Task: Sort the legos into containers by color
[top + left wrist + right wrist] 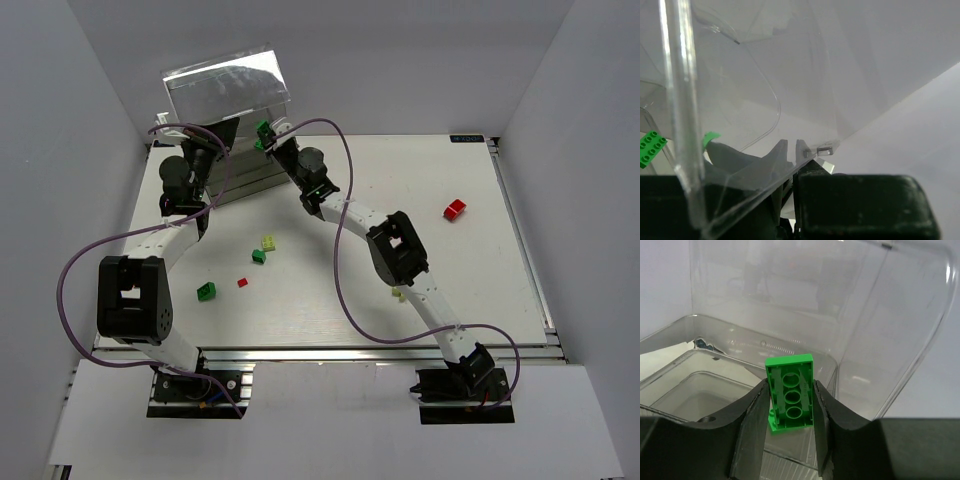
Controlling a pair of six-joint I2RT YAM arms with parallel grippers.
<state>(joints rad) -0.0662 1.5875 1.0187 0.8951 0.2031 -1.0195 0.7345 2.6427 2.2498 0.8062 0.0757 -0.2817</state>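
The green brick [790, 371] should handle as light, rigid and slick-sided; take it across its long flat sides. The right gripper [790, 386] clamps it so, at the container's [670, 346] open top. The left gripper [790, 149] pinches the clear lid [757, 95] by its edge.

White tabletop [480, 290] between plain grey walls [590, 150]; aluminium rails [330, 353] line its near and right edges; a small dark label [467, 139] marks its far-right corner.
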